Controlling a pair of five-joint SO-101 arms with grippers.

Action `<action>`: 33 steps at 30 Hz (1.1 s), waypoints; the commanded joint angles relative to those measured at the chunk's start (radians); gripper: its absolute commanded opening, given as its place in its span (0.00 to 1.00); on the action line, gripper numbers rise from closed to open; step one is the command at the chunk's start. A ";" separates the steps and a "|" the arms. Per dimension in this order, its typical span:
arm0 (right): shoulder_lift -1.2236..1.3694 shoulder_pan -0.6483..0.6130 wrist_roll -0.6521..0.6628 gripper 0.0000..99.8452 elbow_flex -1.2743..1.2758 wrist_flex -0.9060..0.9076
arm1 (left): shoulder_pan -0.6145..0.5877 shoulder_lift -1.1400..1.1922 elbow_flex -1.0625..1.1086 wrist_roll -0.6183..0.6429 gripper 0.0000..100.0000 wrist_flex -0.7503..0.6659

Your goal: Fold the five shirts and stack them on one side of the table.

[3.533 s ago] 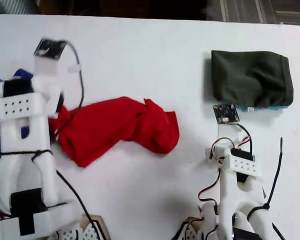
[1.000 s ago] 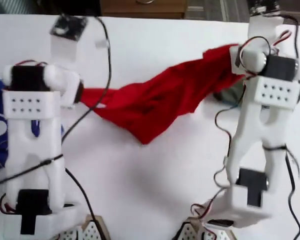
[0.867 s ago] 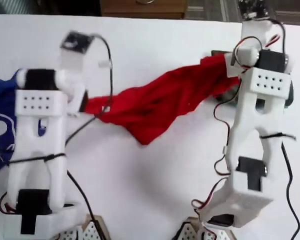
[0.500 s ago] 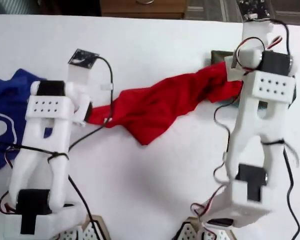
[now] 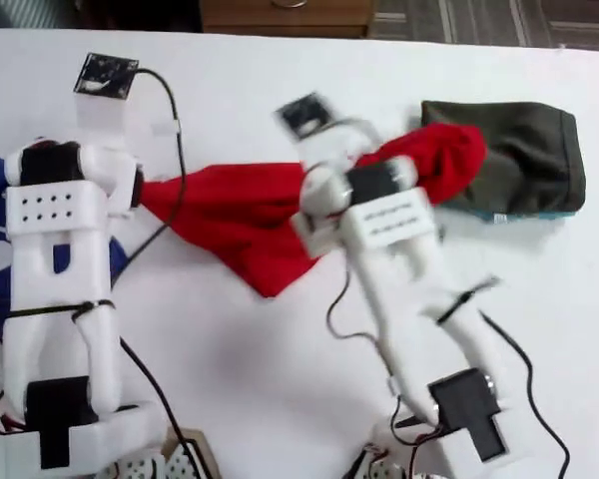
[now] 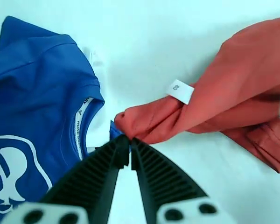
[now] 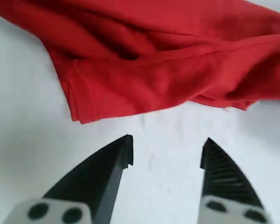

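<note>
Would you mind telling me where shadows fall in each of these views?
High view: a thin shadow edges the green shirt. Right wrist view: dark folds in the red shirt. Left wrist view: the table looks evenly lit, without glare.

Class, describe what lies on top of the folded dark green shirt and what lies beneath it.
The red shirt overlaps one edge of the dark green shirt. Beneath, a thin teal strip peeks out; whatever else lies there is covered.
</note>
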 commanded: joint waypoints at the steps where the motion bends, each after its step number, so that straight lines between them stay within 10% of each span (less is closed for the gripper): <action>1: -0.045 -0.081 -0.041 0.32 0.094 -0.156 | -0.012 -0.005 0.030 0.006 0.03 -0.066; 23: 0.176 -0.286 -0.193 0.34 0.138 -0.426 | -0.018 -0.014 0.108 0.009 0.03 -0.137; 33: 0.251 -0.288 -0.193 0.34 0.071 -0.432 | -0.094 -0.012 0.110 0.253 0.03 -0.140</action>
